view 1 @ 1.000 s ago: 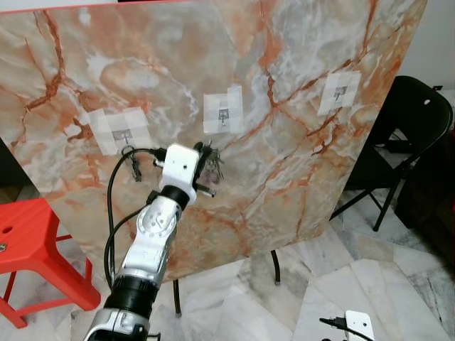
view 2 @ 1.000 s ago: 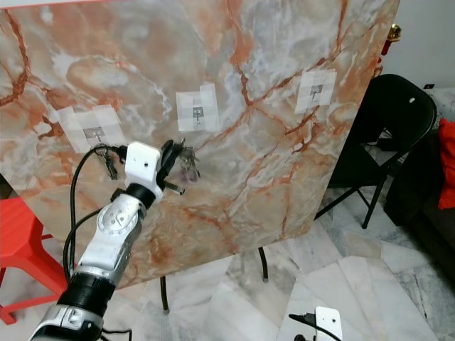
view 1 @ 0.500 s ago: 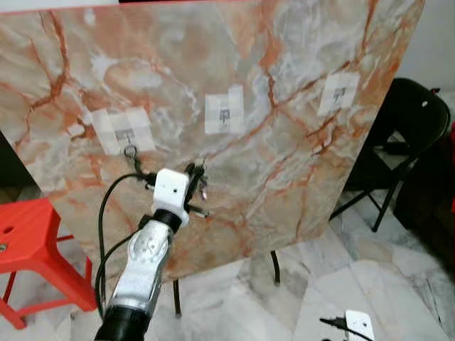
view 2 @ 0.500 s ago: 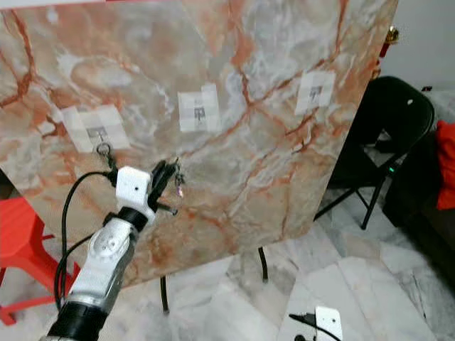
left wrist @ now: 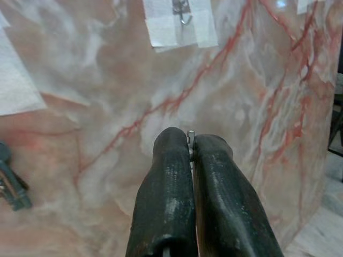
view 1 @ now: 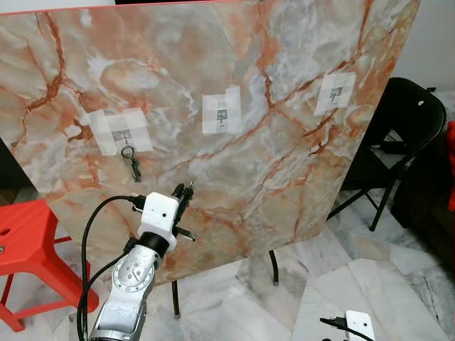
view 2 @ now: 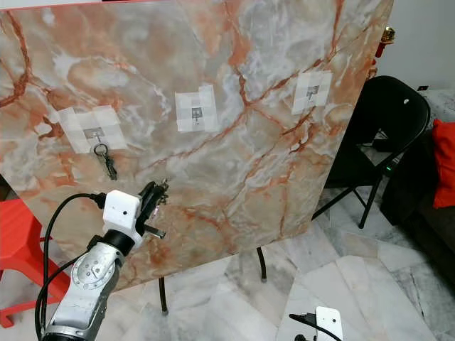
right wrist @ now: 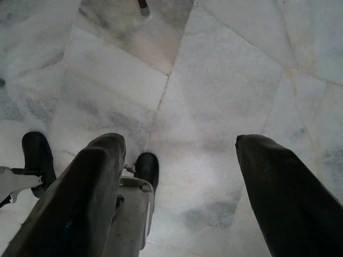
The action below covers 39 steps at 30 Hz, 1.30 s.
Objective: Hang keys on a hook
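left pincer point(left wrist: 191, 147) pressed closed below the keys point(view 1: 131, 162) on the hook point(view 1: 124, 135); key details too small.

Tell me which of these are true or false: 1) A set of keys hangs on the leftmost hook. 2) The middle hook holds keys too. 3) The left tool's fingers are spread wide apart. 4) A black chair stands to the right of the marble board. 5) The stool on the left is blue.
1) True: the keys hang from the leftmost hook on the marble board.
2) False: the middle hook is bare.
3) False: the left tool has its fingers pressed together, with a small bit of metal between the tips.
4) True: the black chair stands there.
5) False: the stool is red.
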Available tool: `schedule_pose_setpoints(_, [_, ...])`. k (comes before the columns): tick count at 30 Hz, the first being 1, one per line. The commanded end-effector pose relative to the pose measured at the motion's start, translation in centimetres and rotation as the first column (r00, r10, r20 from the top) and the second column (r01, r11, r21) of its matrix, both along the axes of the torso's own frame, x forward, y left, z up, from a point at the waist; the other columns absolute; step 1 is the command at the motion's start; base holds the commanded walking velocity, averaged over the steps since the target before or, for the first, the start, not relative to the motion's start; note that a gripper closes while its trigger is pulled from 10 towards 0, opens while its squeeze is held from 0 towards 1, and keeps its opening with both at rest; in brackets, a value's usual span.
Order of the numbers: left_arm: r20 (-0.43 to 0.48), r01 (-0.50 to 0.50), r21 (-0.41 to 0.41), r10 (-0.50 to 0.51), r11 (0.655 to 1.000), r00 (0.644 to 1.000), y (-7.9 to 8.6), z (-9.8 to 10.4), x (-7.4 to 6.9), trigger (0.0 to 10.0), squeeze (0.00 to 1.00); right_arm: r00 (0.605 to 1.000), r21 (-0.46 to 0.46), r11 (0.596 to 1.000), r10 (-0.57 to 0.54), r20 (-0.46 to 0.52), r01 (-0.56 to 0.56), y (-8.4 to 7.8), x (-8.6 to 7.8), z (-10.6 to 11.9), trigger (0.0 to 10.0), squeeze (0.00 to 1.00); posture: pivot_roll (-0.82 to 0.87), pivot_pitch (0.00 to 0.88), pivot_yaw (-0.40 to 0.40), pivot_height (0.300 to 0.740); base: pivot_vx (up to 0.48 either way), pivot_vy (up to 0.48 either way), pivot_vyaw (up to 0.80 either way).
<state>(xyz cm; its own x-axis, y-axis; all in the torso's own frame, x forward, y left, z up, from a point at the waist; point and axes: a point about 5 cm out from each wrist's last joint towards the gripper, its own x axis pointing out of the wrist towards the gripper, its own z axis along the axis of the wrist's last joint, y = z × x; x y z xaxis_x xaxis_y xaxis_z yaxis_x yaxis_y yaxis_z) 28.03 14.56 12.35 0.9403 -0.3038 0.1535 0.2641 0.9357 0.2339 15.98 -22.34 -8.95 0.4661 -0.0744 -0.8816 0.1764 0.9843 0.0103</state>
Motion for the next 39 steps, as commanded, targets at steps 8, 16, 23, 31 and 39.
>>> schedule_pose_setpoints(8, [0.032,0.023,-0.005,-0.023,1.0,0.999,-0.6,1.0,0.0,10.0,0.0,1.0,-0.006,1.0,-0.004,0.007,0.004,-0.3,0.1,0.1,10.0,0.0,0.08,0.0,-0.053,0.74,0.286,0.0,0.0])
schedule_pose_setpoints(16, [0.04,0.031,-0.007,-0.031,0.999,0.999,-0.7,1.2,0.0,10.0,0.0,1.0,-0.007,1.0,-0.001,0.007,0.001,-0.3,0.1,0.1,10.0,0.0,0.08,0.0,-0.056,0.74,0.303,0.0,0.0])
schedule_pose_setpoints(23, [0.035,0.072,-0.015,-0.071,0.997,0.997,-1.2,1.3,-0.1,10.0,0.0,1.0,-0.008,1.0,0.003,0.007,-0.003,-0.3,0.1,0.1,10.0,0.0,0.08,0.0,-0.056,0.74,0.043,0.0,0.0])
schedule_pose_setpoints(31, [0.03,0.101,-0.002,-0.101,0.995,0.994,-1.6,1.3,-0.2,10.0,0.0,1.0,-0.007,1.0,0.003,0.007,-0.003,-0.3,0.1,0.1,10.0,0.0,0.09,0.0,-0.056,0.74,0.0,0.0,0.0])
schedule_pose_setpoints(39, [0.033,0.099,-0.002,-0.099,0.995,0.995,-1.6,1.5,-0.1,10.0,0.0,1.0,-0.006,1.0,0.003,0.008,-0.003,-0.3,0.2,0.1,10.0,0.0,0.09,0.0,-0.056,0.74,0.242,0.0,0.0])
